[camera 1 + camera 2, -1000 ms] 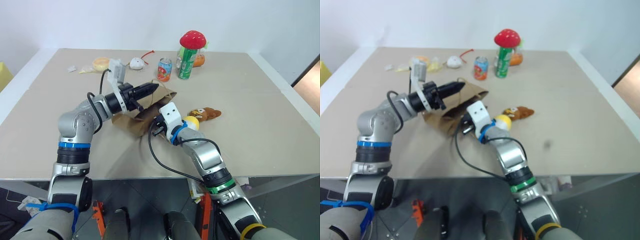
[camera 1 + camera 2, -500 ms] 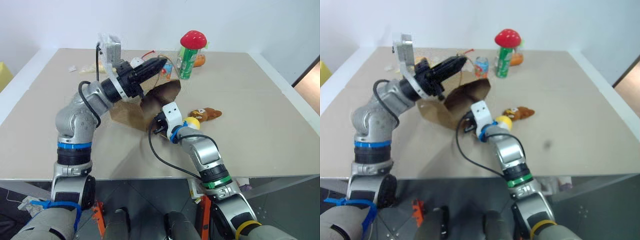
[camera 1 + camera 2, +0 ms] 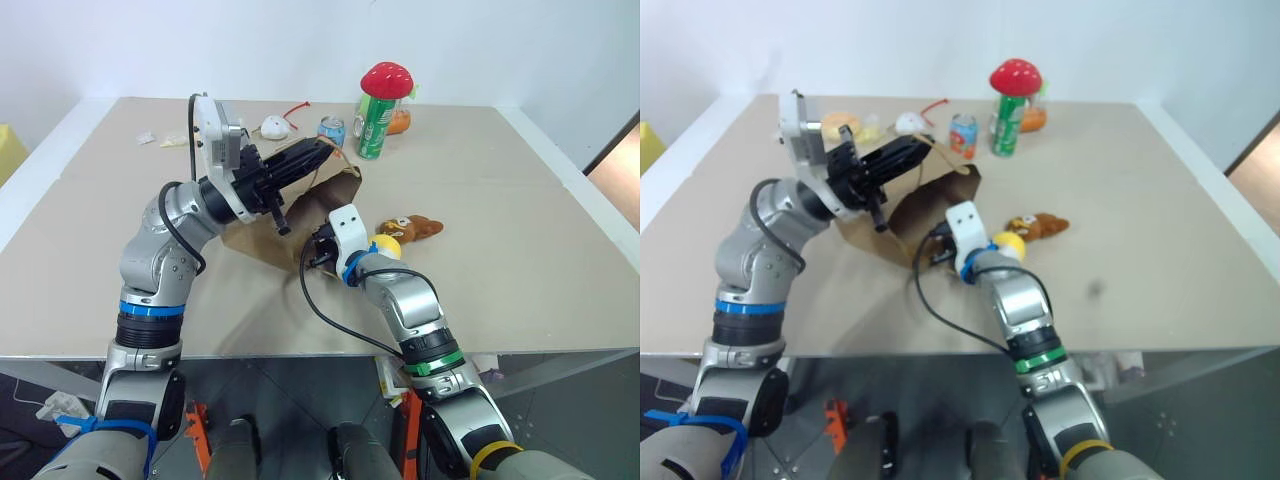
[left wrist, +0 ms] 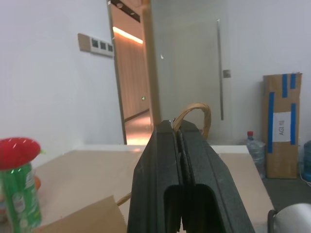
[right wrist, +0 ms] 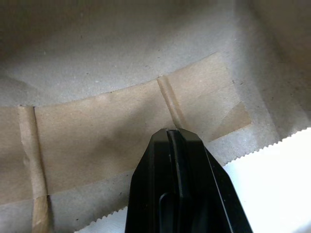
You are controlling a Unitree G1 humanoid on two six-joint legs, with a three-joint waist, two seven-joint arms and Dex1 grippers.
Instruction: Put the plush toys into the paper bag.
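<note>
From where I stand, the left hand is pinched tight on the tan cord handle of the paper bag, holding the upper lip of the mouth up off the table, while the right hand, fingers pressed together, pins the lower lip's inner paper near its saw-toothed edge. The step in hand looks to be opening the bag, and to do it well I'd say the left should keep the handle high and taut without tearing the cord from the paper, and the right should hold the bottom lip flat against the table so the mouth gapes wide. The bag lies on its side near the middle of the table, its long axis running from the far-left, where the closed bottom rests, toward the near-right, and its dark mouth faces toward me and a little right. Just right of the mouth, beside the right wrist, sits the white egg-shaped plush with its yellow end up, and the brown bear lies touching it on the far side, stretched lengthwise to the right, neither one in the bag yet.
</note>
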